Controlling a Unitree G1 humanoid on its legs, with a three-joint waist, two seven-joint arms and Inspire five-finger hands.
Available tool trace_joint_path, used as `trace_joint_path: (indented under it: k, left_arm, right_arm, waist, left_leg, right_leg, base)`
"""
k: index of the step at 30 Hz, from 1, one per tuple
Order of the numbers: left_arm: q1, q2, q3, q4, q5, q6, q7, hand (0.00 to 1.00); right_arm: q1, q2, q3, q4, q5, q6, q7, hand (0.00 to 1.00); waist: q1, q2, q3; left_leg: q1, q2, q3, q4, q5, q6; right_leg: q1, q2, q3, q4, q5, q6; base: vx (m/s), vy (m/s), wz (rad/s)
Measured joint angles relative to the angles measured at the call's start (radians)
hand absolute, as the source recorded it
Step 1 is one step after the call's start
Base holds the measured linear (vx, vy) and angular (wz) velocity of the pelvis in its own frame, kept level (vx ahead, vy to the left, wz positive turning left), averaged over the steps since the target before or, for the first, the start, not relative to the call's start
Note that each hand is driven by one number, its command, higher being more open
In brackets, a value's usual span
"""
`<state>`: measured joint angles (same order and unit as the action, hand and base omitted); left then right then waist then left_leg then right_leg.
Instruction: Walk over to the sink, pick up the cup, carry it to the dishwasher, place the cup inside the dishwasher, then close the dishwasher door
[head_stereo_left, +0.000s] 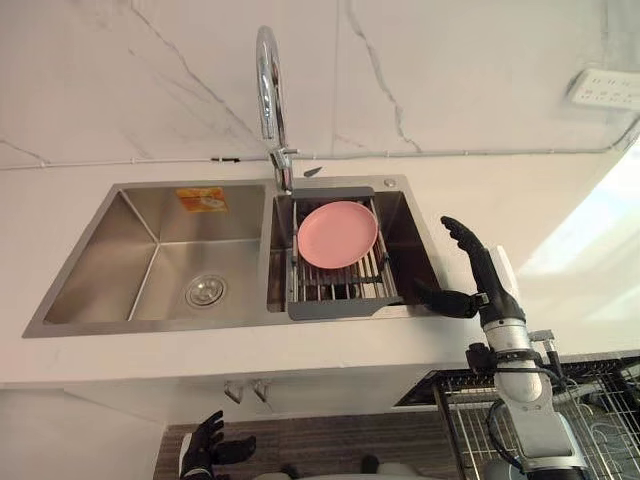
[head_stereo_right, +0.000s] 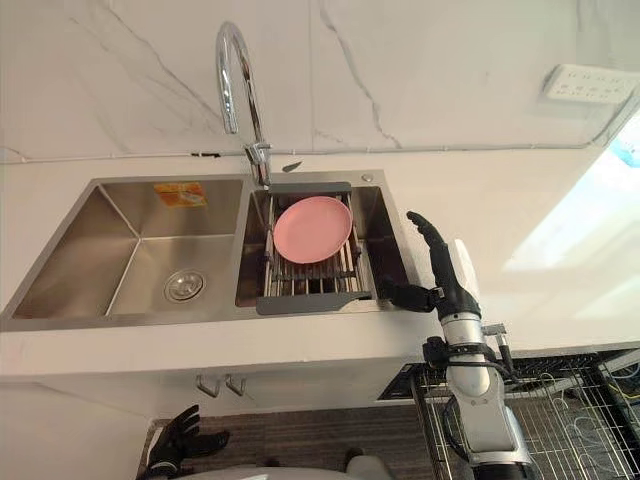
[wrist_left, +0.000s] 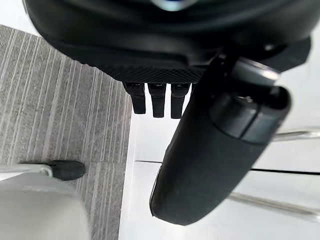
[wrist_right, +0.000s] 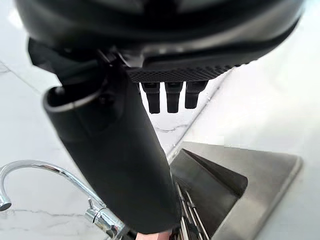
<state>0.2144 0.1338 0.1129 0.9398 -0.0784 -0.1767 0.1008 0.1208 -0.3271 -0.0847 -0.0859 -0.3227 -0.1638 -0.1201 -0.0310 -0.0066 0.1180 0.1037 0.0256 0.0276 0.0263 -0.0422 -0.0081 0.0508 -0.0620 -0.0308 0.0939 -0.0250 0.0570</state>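
While the right hand (head_stereo_left: 487, 278) hovers open-fingered beside the sink (head_stereo_left: 150, 250), the pink plate (head_stereo_left: 337, 234) lies to its left, far from the slack left hand (head_stereo_left: 205, 448).

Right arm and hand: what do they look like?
The right hand is dark, with slim fingers, a thick thumb and a white cover on one side. Its arm is silver-grey, rounded, with a black wrist collar. The left hand is equally dark.

The scene is brightly lit. A strong patch of light is cast on the desk (head_stereo_left: 570, 250) at the right; glare is seen on the faucet (head_stereo_left: 268, 100), soft shadow inside the sink (head_stereo_left: 100, 250).
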Motion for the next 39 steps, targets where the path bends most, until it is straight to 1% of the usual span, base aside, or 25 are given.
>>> trace_joint_path:
  k: [4, 5, 8, 11, 14, 15, 16, 18, 20, 21, 23, 26, 30, 33, 39]
  left_arm:
    - [0.001, -0.001, 0.000, 0.034, 0.000, 0.013, -0.017, 0.90]
    - [0.002, 0.001, 0.000, 0.048, 0.000, 0.015, -0.017, 0.90]
    - [0.018, 0.003, 0.000, 0.053, 0.000, 0.018, -0.017, 0.90]
    - [0.035, 0.005, 0.019, 0.053, 0.000, 0.018, -0.019, 0.90]
    - [0.037, 0.008, 0.019, 0.054, 0.000, 0.017, -0.020, 0.90]
    - [0.035, 0.008, 0.019, 0.054, 0.000, 0.017, -0.021, 0.90]
    - [0.032, 0.009, 0.019, 0.054, 0.000, 0.017, -0.023, 0.90]
    - [0.030, 0.009, 0.019, 0.054, 0.000, 0.017, -0.024, 0.90]
    - [0.024, 0.009, 0.019, 0.053, 0.000, 0.015, -0.025, 0.90]
    - [0.026, 0.010, 0.019, 0.053, 0.000, 0.015, -0.025, 0.90]
    - [0.024, 0.012, 0.019, 0.051, 0.000, 0.015, -0.025, 0.90]
    - [-0.001, 0.012, 0.018, 0.047, 0.000, 0.005, -0.025, 0.90]
    - [-0.003, 0.010, 0.017, 0.046, 0.000, 0.000, -0.025, 0.90]
    - [-0.003, 0.008, 0.018, 0.046, 0.000, 0.000, -0.025, 0.90]
    - [0.001, 0.004, 0.018, 0.047, 0.000, 0.000, -0.025, 0.90]
  right_arm:
    - [-0.026, -0.022, -0.026, 0.000, -0.036, 0.005, -0.016, 0.90]
    - [-0.039, -0.044, -0.026, 0.000, -0.036, 0.004, -0.016, 0.90]
    - [-0.062, -0.104, -0.017, 0.008, -0.038, 0.001, -0.015, 0.90]
    - [-0.114, -0.156, 0.024, 0.065, -0.044, -0.008, -0.007, 0.90]
    - [-0.158, -0.205, 0.079, 0.125, -0.056, -0.018, 0.007, 0.90]
    - [-0.171, -0.219, 0.097, 0.147, -0.056, -0.019, 0.011, 0.90]
    - [-0.185, -0.230, 0.119, 0.179, -0.063, -0.019, 0.019, 0.90]
    - [-0.206, -0.239, 0.148, 0.221, -0.065, -0.019, 0.028, 0.90]
    - [-0.250, -0.258, 0.191, 0.260, -0.074, -0.024, 0.040, 0.90]
    - [-0.269, -0.273, 0.196, 0.260, -0.079, -0.034, 0.042, 0.90]
    - [-0.313, -0.304, 0.223, 0.273, -0.100, -0.034, 0.042, 0.90]
    - [-0.382, -0.310, 0.270, 0.302, -0.122, -0.036, 0.042, 0.90]
    - [-0.393, -0.309, 0.329, 0.315, -0.154, -0.037, 0.048, 0.90]
    - [-0.393, -0.306, 0.331, 0.315, -0.169, -0.038, 0.048, 0.90]
    - [-0.393, -0.305, 0.332, 0.315, -0.189, -0.038, 0.047, 0.90]
  waist:
    - [0.002, -0.001, 0.000]
    - [0.007, -0.001, 0.000]
    - [0.016, -0.002, 0.001]
    - [0.018, -0.002, 0.001]
    - [0.021, 0.000, 0.002]
    - [0.025, 0.000, 0.002]
    - [0.034, 0.001, 0.003]
    - [0.042, 0.001, 0.004]
    - [0.042, 0.000, 0.008]
    - [0.040, -0.001, 0.009]
    - [0.041, 0.000, 0.010]
    - [0.045, 0.000, 0.034]
    - [0.061, 0.001, 0.043]
    - [0.067, 0.001, 0.059]
    - [0.067, 0.007, 0.067]
  left_leg:
    - [0.004, -0.006, -0.025, -0.007, 0.004, -0.002]
    - [0.005, -0.006, -0.031, -0.011, 0.008, -0.002]
    - [0.004, -0.005, -0.047, -0.026, 0.015, 0.006]
    - [-0.006, -0.004, -0.052, -0.027, 0.015, 0.006]
    - [-0.038, -0.007, -0.058, -0.025, 0.016, 0.006]
    - [-0.048, -0.007, -0.059, -0.024, 0.016, 0.007]
    - [-0.054, -0.007, -0.061, -0.020, 0.018, 0.006]
    - [-0.059, -0.009, -0.064, -0.012, 0.023, -0.001]
    - [-0.069, -0.011, -0.075, 0.003, 0.025, 0.003]
    - [-0.071, -0.012, -0.076, 0.012, 0.024, 0.001]
    - [-0.073, -0.011, -0.077, 0.025, 0.018, -0.005]
    - [-0.080, -0.010, -0.088, 0.049, 0.006, -0.004]
    - [-0.099, -0.011, -0.098, 0.087, -0.018, 0.000]
    - [-0.107, -0.013, -0.102, 0.099, -0.028, 0.001]
    - [-0.116, -0.016, -0.103, 0.109, -0.031, 0.000]
  right_leg:
    - [0.002, 0.000, 0.018, 0.026, -0.028, 0.009]
    - [0.002, -0.001, 0.017, 0.028, -0.039, 0.013]
    - [0.000, 0.001, 0.017, 0.026, -0.043, 0.009]
    - [-0.005, 0.005, 0.023, 0.021, -0.049, -0.001]
    - [-0.031, 0.008, 0.034, 0.017, -0.048, -0.001]
    - [-0.038, 0.008, 0.034, 0.016, -0.047, 0.001]
    - [-0.038, 0.008, 0.034, 0.014, -0.041, 0.011]
    - [-0.037, 0.007, 0.033, 0.014, -0.036, 0.004]
    - [-0.036, 0.006, 0.033, 0.015, -0.030, -0.001]
    - [-0.035, 0.006, 0.033, 0.017, -0.029, -0.001]
    - [-0.031, 0.007, 0.035, 0.020, -0.029, -0.001]
    - [-0.028, 0.008, 0.033, 0.020, -0.029, -0.001]
    - [-0.022, 0.010, 0.031, 0.020, -0.030, -0.001]
    - [-0.018, 0.008, 0.031, 0.020, -0.031, -0.001]
    - [-0.021, 0.007, 0.038, 0.018, -0.039, 0.000]
  base:
    - [-0.08, -0.019, 0.19]
    - [-0.08, -0.027, 0.15]
    - [-0.08, -0.035, 0.17]
    - [-0.02, -0.017, 0.05]
    - [0.01, -0.005, 0.09]
    - [0.05, 0.007, 0.08]
    - [0.06, 0.008, 0.04]
    - [0.09, 0.009, 0.07]
    - [0.14, 0.013, 0.18]
    - [0.13, 0.008, 0.11]
    - [0.06, -0.007, 0.02]
    - [0.02, -0.015, 0.08]
    - [-0.03, -0.009, 0.08]
    - [-0.07, -0.003, 0.05]
    - [-0.06, -0.006, 0.01]
